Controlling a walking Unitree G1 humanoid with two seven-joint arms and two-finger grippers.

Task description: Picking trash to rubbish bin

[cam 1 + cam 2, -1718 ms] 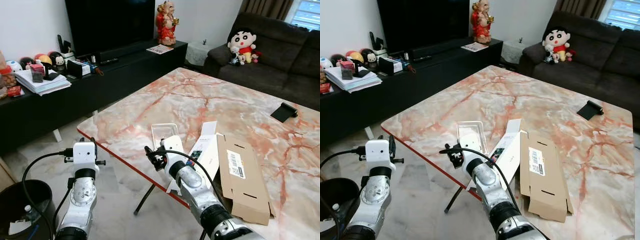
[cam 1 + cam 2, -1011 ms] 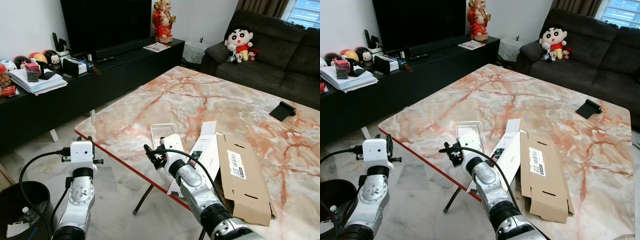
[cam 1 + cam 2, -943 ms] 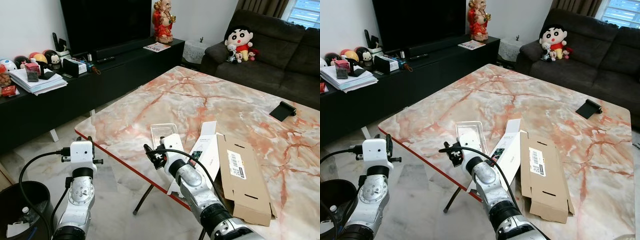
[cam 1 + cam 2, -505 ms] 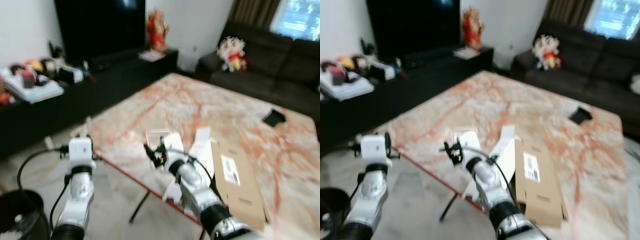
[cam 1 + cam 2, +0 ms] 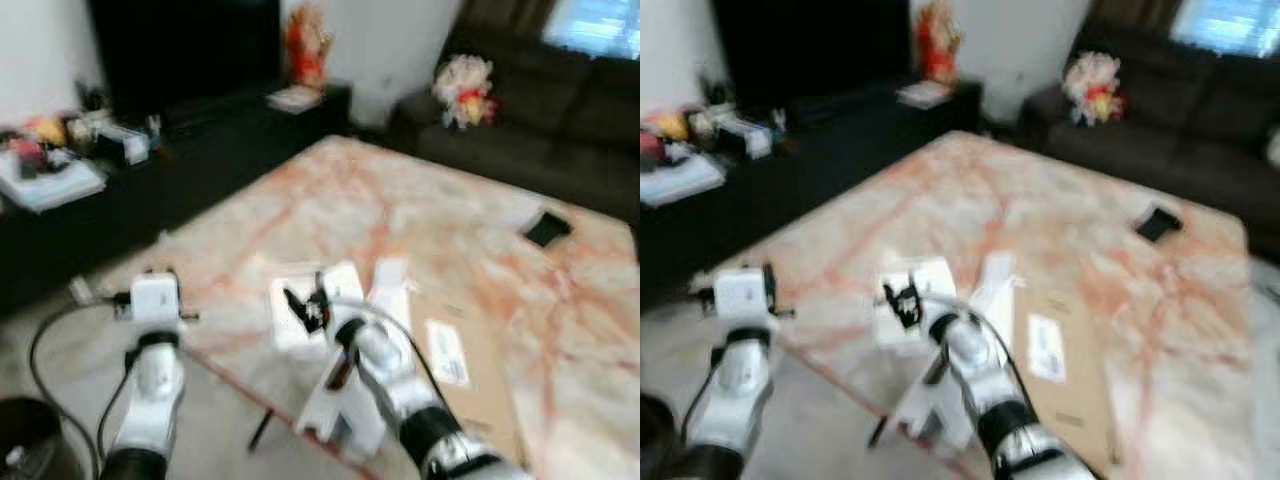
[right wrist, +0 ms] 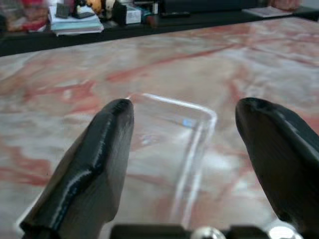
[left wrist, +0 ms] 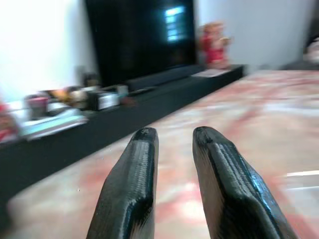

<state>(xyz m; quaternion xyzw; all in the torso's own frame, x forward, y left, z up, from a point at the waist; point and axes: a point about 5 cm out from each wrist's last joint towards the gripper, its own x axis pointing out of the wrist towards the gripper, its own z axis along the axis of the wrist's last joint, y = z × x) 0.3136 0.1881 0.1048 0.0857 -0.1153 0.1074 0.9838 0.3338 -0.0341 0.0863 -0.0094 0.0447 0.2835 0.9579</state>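
Note:
A clear plastic tray [image 6: 172, 144] lies near the marble table's [image 5: 450, 220] front corner, also seen in the blurred head view as the tray [image 5: 290, 305]. My right gripper [image 6: 185, 107] is open just above the table, one finger on each side of the tray's near end, holding nothing. My left gripper [image 7: 172, 134] is raised at the table's left edge with its fingers apart, holding nothing. The black rubbish bin [image 5: 25, 445] stands on the floor at the lower left.
A long white carton [image 5: 345, 400] and a flat brown cardboard box [image 5: 470, 385] lie right of the tray. A small black object [image 5: 547, 228] sits at the table's far right. A dark TV console [image 5: 150, 150] runs along the left, and a sofa [image 5: 560, 110] stands behind.
The whole picture has shifted and blurred, so the camera moved. My right gripper now sits higher and closer over the clear tray. The left arm has moved too.

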